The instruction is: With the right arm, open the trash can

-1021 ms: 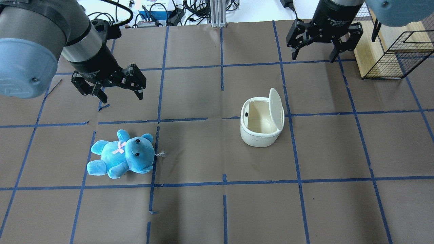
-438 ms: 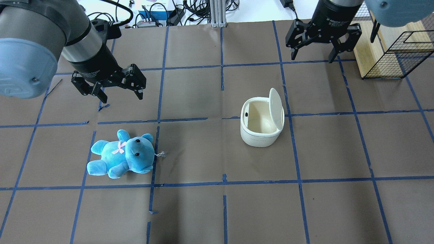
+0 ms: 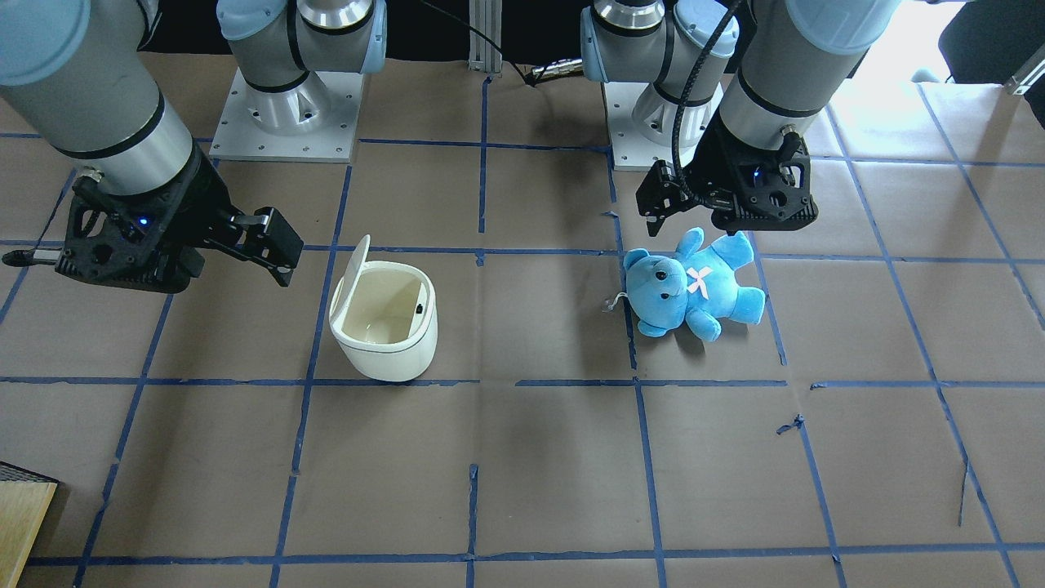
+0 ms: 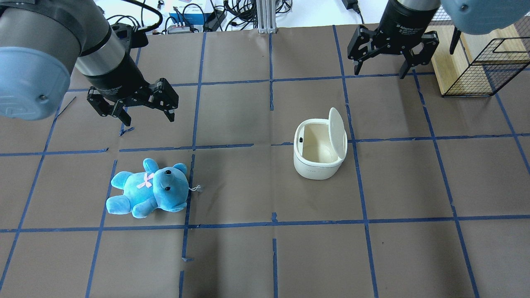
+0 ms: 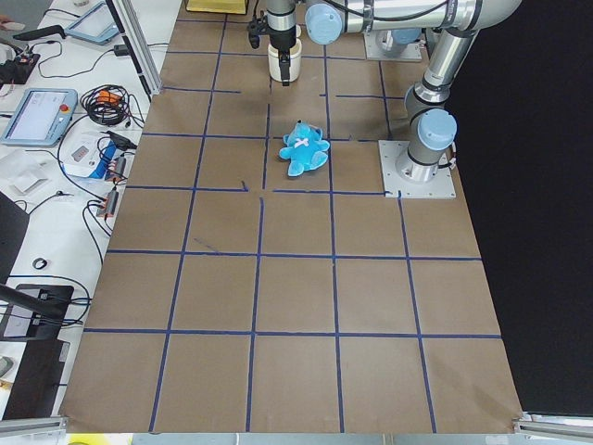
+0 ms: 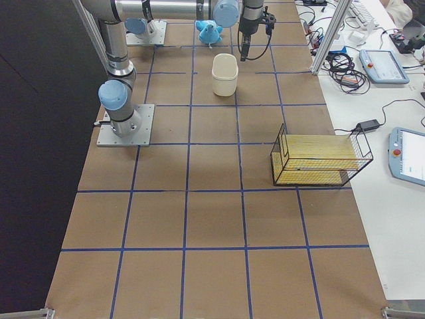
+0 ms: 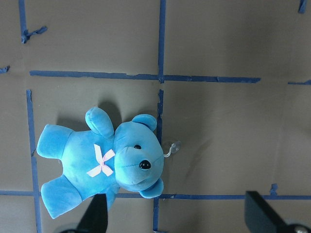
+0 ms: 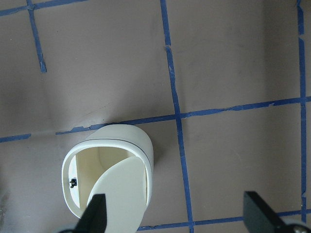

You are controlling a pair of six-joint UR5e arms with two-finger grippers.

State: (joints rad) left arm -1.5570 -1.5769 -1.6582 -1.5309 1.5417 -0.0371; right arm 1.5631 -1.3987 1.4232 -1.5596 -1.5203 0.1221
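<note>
The white trash can (image 4: 316,155) stands right of the table's middle. Its lid (image 4: 337,132) stands upright on the right side, and the cream inside shows. It also shows in the front view (image 3: 384,327) and the right wrist view (image 8: 112,184). My right gripper (image 4: 379,73) is open and empty. It hovers beyond the can, to the far right, well apart from it. My left gripper (image 4: 149,121) is open and empty, above the table beyond a blue teddy bear (image 4: 145,194).
A black wire basket on a wooden board (image 4: 480,62) sits at the far right, close to the right arm. Cables and boxes (image 4: 194,16) lie past the table's far edge. Blue tape lines mark a grid on the brown table cover (image 4: 265,256).
My right gripper has hardly moved, still open. The can, its raised lid, the bear and the left arm have not moved.
</note>
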